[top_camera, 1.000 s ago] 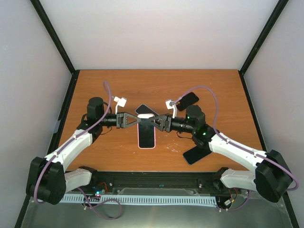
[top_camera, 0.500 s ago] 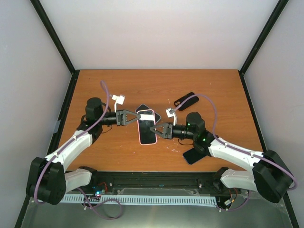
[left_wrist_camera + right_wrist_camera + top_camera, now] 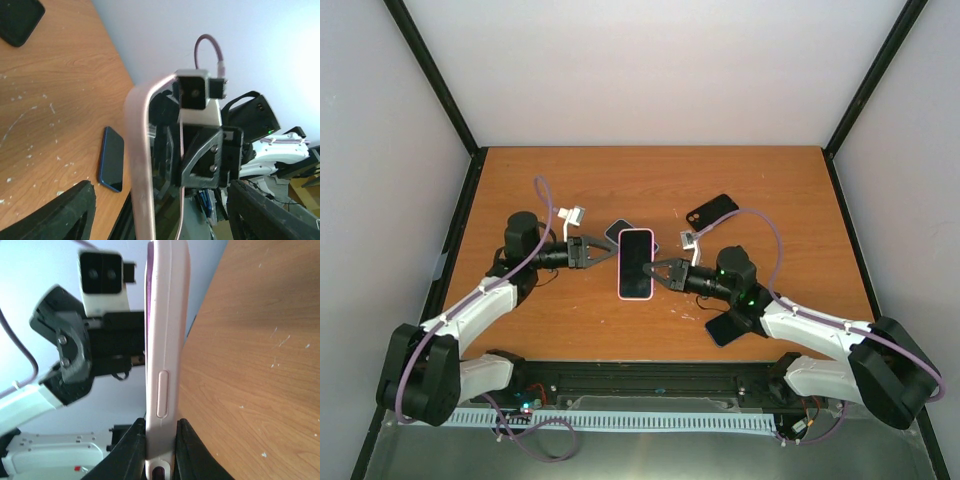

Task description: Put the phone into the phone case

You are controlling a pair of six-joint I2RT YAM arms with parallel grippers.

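Already off the table [image 3: 770, 190] a second ago, the phone [image 3: 636, 260] in its pink case [image 3: 635, 298] hangs pinched by the right gripper [image 3: 658, 272], with the left gripper [image 3: 610, 251] spread open around the opposite edge, so seating looks nearly finished.

My left arm [image 3: 470, 305] reaches in from the near left, forearm low and nearly level, wrist pointing right. I have the left gripper [image 3: 608, 251] spread wide, its fingers [image 3: 65, 215] well apart at either side of the wrist view. My right arm [image 3: 810, 322] mirrors it from the near right, wrist pointing left. The right gripper [image 3: 657, 271] is pinched on the phone [image 3: 635, 263], fingers [image 3: 131, 447] pressed against its two faces. The two grippers face each other, tips near.
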